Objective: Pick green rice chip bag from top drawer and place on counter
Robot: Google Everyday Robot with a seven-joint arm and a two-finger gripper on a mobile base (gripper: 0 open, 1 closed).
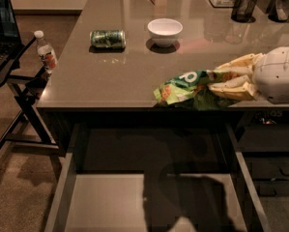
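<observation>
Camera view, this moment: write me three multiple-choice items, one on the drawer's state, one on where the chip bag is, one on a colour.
1. The top drawer is:
A. shut
B. pulled open
C. lifted out entirely

2. Where is the green rice chip bag?
A. at the front edge of the counter, in the end effector
B. inside the top drawer
C. at the counter's far edge

3. What colour is the bowl on the counter?
A. red
B. blue
C. white

Answers:
1 B: the drawer's pale bottom shows below the counter.
2 A: the end effector, reaching in from the right, is closed on the bag at the counter's front edge.
3 C: the bowl is plain white.
</observation>
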